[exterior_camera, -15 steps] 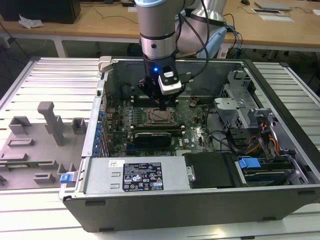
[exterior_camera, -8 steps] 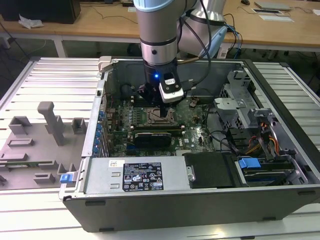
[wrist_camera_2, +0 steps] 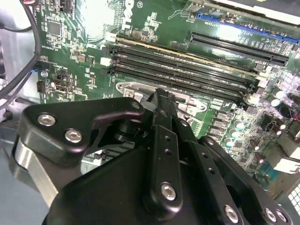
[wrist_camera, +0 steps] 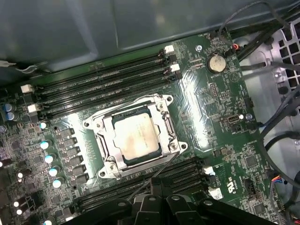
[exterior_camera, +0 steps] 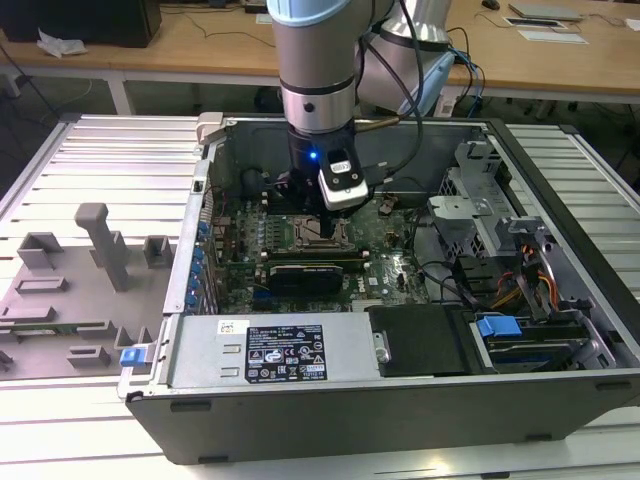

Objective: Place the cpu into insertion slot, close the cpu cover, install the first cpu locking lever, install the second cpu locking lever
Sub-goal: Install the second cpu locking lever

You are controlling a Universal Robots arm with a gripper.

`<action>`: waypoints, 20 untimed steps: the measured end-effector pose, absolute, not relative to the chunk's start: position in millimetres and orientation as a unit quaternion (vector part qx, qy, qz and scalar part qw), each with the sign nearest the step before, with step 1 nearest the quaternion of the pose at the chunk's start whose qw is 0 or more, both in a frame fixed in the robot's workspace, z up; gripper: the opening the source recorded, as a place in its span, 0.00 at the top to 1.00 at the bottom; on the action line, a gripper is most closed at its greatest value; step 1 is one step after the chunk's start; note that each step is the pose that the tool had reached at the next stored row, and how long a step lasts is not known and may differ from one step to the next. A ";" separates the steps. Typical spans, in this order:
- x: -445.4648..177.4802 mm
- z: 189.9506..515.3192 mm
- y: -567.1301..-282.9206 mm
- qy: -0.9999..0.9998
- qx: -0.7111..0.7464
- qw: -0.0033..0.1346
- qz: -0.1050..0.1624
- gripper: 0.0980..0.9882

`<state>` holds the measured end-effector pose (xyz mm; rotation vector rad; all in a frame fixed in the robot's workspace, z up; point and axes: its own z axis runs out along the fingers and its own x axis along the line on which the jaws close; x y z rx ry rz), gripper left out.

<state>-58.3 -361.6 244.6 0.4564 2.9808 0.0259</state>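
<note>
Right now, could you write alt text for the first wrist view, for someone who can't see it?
A silver cpu sits in the insertion slot on a green circuit board, with the metal cpu cover framing it. Black memory slots run alongside, and the dark claw pokes in at one edge.

Exterior view: bright, even overhead room light; ribbed metal surface (exterior_camera: 80,160) washes out pale around the computer case (exterior_camera: 400,400), whose interior sits in darker shadow. Small blue light glows on the arm just above the motherboard (exterior_camera: 330,250). First wrist view: strong white glare patches on the green board either side of the cpu (wrist_camera: 136,138), whose face glints soft; case wall beyond the board is dim, hazy. Second wrist view: glare streaks on the memory slots (wrist_camera_2: 187,75); the black pincer (wrist_camera_2: 159,154) looms close, slightly blurred, underexposed.
</note>
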 end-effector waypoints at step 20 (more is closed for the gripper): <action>-59.3 236.7 -363.7 0.994 0.106 0.010 0.010 0.99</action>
